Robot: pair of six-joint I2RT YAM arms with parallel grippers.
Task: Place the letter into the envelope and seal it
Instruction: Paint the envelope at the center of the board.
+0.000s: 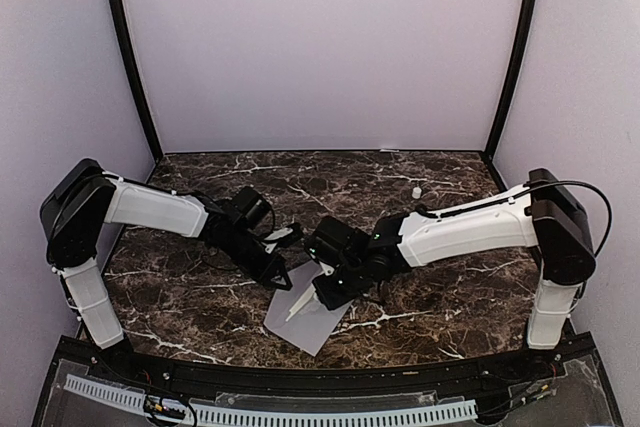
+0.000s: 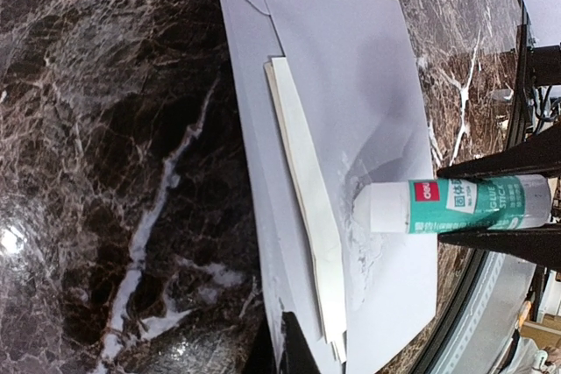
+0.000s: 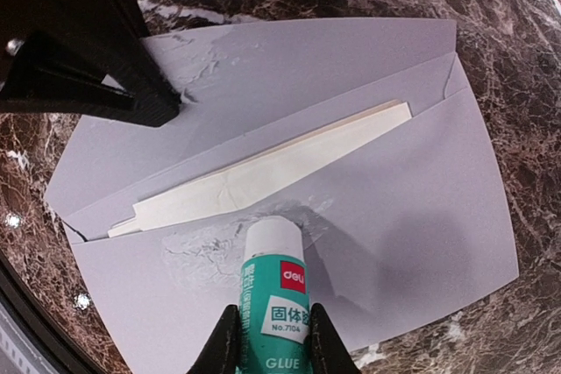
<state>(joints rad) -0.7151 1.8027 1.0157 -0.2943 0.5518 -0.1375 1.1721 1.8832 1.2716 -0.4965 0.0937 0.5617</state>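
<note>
Right wrist: right end effector (image 3: 270, 341) gripped glue stick (image 3: 273, 279), tip on envelope (image 3: 421, 216).
Left end effector (image 3: 151, 101): closed, empty, at envelope.

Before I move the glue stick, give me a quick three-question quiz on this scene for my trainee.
1. True or false: the right gripper holds the glue stick with its tip on the envelope.
2. Where is the letter? A) bare on the table, apart from the envelope B) inside the envelope, one strip showing C) on top of the envelope, fully uncovered
3. Is the left gripper open or shut?
Key: 1 true; 2 B; 3 shut.
</note>
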